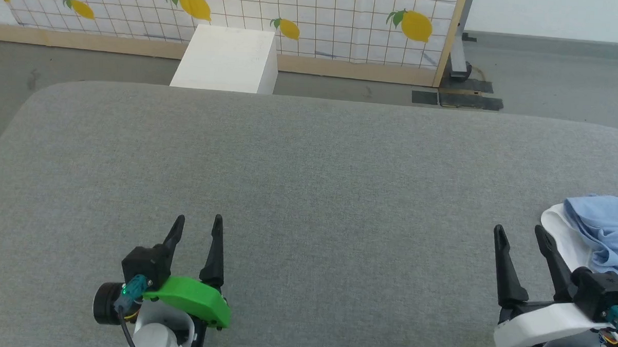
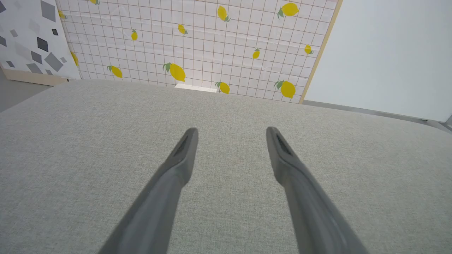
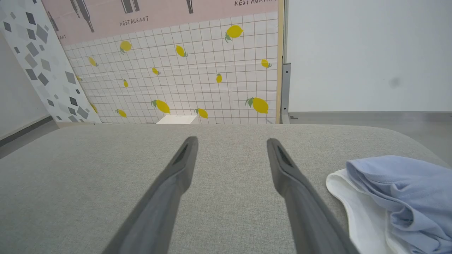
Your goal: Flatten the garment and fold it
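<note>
Both pairs of jaws stood released and wide, grasping nothing. The left gripper (image 1: 199, 218) hung over the bare grey padded table (image 1: 309, 158), with only cloth surface between and ahead of its fingers. The garment (image 1: 603, 222) lay crumpled just outside the outer finger of the right gripper (image 1: 519, 229), level with its tips and apart from them, and well away from the left jaws.

A white cloth (image 1: 558, 226) lay under the blue heap, on the side nearest the right jaws. We could not tell whether it was a separate piece or part of the garment, since the frame edge cut both off. A low pinch from that side could catch the white layer first, or both layers together. The heap also sat close to the table's rounded corner, so an outward push might slide it off. A 1-handed drag toward the middle could bunch it further.

We counted 1 blue garment, 1 white cloth, 2 grippers with 2 fingers each, and 1 white box (image 1: 225, 57) beyond the table's far edge.
</note>
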Controlling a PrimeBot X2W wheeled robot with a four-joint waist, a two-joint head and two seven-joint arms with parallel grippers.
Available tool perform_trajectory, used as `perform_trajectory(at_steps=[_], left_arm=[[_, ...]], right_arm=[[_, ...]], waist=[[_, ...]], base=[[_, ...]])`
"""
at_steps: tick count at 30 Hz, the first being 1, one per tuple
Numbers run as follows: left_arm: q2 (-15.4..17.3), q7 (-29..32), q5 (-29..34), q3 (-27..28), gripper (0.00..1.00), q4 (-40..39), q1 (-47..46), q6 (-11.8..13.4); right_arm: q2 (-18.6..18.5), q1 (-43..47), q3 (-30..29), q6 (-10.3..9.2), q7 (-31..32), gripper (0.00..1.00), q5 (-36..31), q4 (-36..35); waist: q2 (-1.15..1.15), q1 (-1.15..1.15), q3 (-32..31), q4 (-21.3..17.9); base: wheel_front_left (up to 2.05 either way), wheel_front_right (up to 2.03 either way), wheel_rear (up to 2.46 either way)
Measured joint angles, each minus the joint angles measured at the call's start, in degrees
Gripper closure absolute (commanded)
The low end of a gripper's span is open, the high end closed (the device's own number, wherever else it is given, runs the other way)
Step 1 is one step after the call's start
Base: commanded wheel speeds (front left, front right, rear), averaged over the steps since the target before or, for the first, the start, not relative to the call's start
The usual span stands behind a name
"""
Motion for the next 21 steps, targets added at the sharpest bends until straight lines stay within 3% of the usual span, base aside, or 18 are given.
perform_trajectory(at_steps=[1,2,21], left_arm=[[0.0,0.0,0.0,0.0,0.0,0.0,0.0,0.0],[0.0,0.0,0.0,0.0,1.0,0.1,0.0,0.0],[0.0,1.0,0.6,0.1,1.0,-0.9,0.0,0.0]], right_arm=[[0.0,0.0,0.0,0.0,0.0,0.0,0.0,0.1],[0.0,0.0,0.1,0.0,0.0,1.0,0.0,0.1],[0.0,0.0,0.2,0.0,0.5,1.0,-0.4,0.1]], waist=[[0.0,0.0,0.0,0.0],[0.0,0.0,0.0,0.1],[0.0,0.0,-0.1,-0.3]], base=[[0.0,0.0,0.0],[0.0,0.0,0.0],[0.0,0.0,0.0]])
